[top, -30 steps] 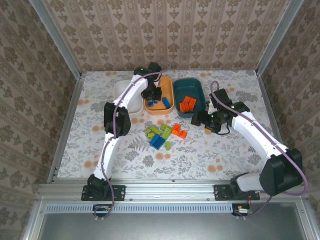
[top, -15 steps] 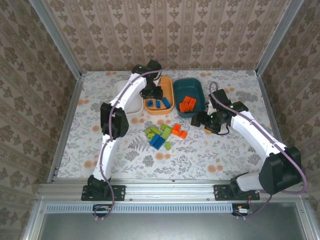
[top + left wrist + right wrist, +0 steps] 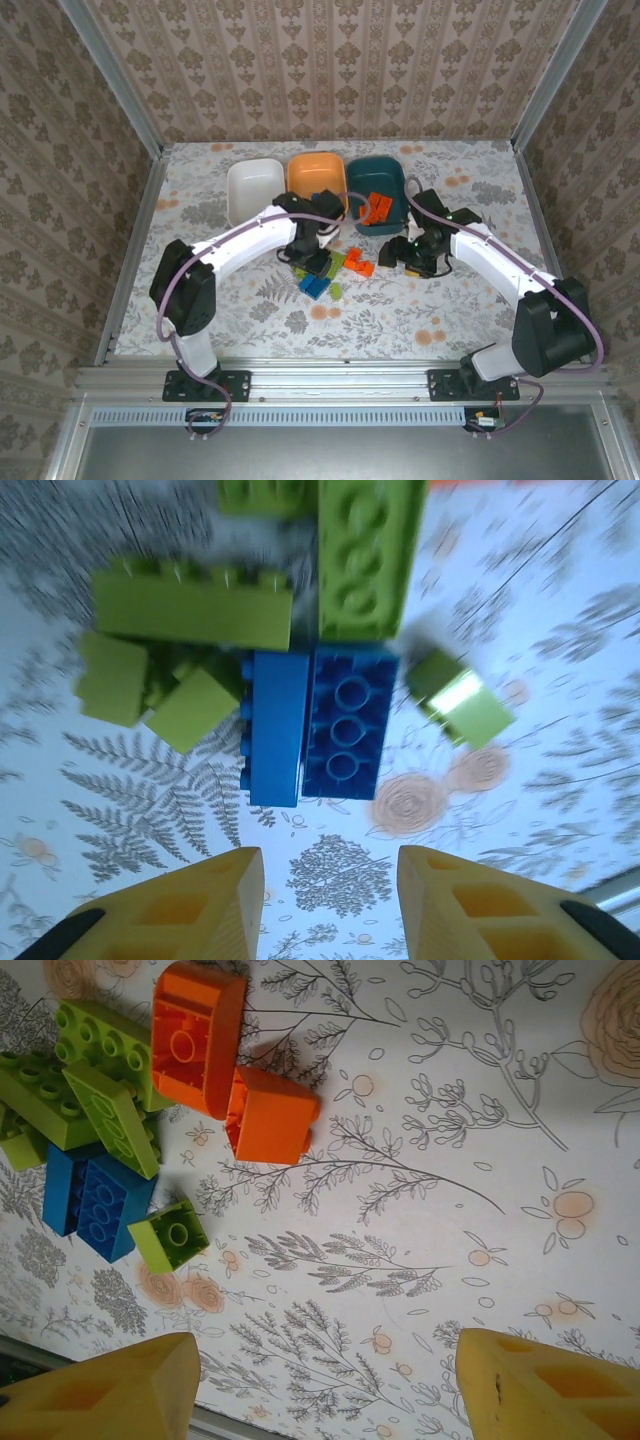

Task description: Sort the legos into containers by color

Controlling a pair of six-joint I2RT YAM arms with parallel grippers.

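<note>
A pile of legos [image 3: 328, 272] lies on the table in front of the bowls. In the left wrist view two blue bricks [image 3: 318, 725] lie side by side, with lime green bricks [image 3: 195, 605] around them. My left gripper [image 3: 330, 880] hangs open just short of the blue pair, nothing between its yellow fingers. It hovers over the pile's left side [image 3: 313, 255]. My right gripper [image 3: 325, 1372] is open over bare table, right of the pile [image 3: 405, 252]. Two orange bricks [image 3: 225, 1065] lie at the pile's right edge. The white bowl [image 3: 254, 190], orange bowl [image 3: 316, 172] and teal bowl [image 3: 385, 175] stand in a row behind.
Orange bricks [image 3: 374, 208] lie in the teal bowl. A small lime green brick [image 3: 170, 1235] sits apart at the near side of the pile. Metal posts and wallpapered walls enclose the table. Bare patterned table lies left of and in front of the pile.
My left arm has swung back from over the orange bowl and come over the pile, its fingers now open. My right gripper edged slightly nearer the pile.
</note>
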